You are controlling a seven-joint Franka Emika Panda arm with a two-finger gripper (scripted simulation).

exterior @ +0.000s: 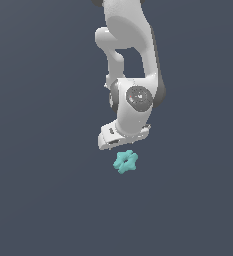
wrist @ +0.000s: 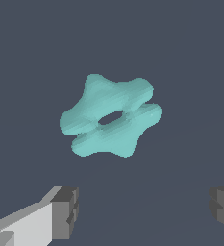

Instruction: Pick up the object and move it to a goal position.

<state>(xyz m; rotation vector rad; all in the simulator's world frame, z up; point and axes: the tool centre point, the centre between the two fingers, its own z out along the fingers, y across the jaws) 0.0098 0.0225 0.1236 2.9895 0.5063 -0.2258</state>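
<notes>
Fingers [wrist: 65, 211] stand spread wide, gripping nothing. The teal object [wrist: 111, 116] lies ahead of them, ungrasped. The spread would admit its lobes.

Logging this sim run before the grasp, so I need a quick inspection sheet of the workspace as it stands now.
Surface: plain dark grey-blue floor, unmarked.
Job's things: teal lobed piece with a central hole, lying free, not gripped.
Clutter: nothing seen.
Grippers: gripper open; the two fingers stand wide apart, short of the piece, holding nothing.
Cables: nothing seen.
Surroundings: white arm reaches in from the exterior view's top; no goal marker seen.
</notes>
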